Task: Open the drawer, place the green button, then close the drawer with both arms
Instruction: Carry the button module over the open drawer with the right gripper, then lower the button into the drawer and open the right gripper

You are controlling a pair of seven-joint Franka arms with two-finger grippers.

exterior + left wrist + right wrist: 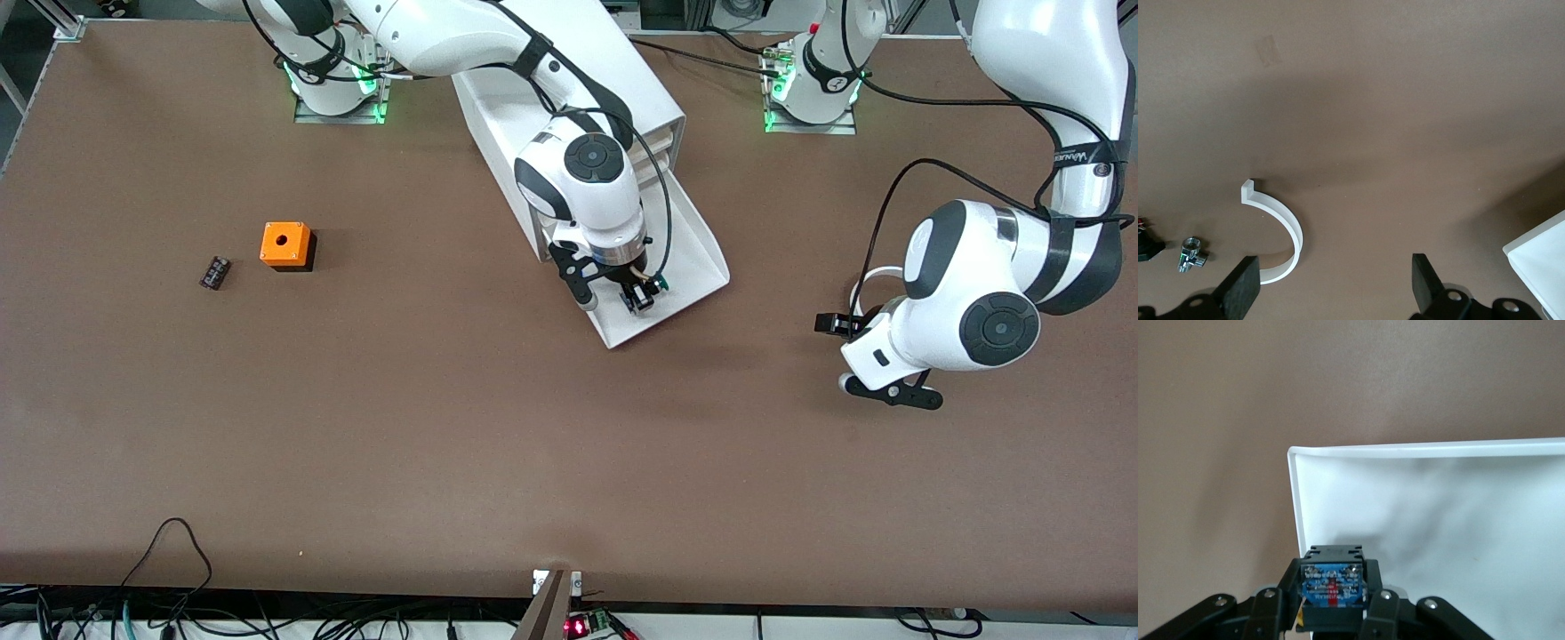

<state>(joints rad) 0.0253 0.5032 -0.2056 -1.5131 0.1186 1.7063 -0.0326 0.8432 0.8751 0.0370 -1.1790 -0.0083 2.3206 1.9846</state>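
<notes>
Covering the room, one brown table (pixel 444 427), one open drawer (pixel 702 267), right gripper (pixel 642 298) over it squeezed one button (pixel 1333 581), left gripper (pixel 1331 283) spread wide, one orange box (pixel 286 244).

I see the right gripper (pixel 642 295) over the pulled-out drawer (pixel 702 267), clamped on the button (pixel 656 284), whose green cap just shows. The drawer juts from the white cabinet (pixel 658 107), which stands near the table (pixel 444 427) edge along the robots' bases. The left gripper (pixel 831 324) waits high over the table toward the left arm's end; a curved white piece (pixel 867 280) shows beside it. Toward the right arm's end sit an orange box (pixel 286 244) and a small black part (pixel 214 272).
</notes>
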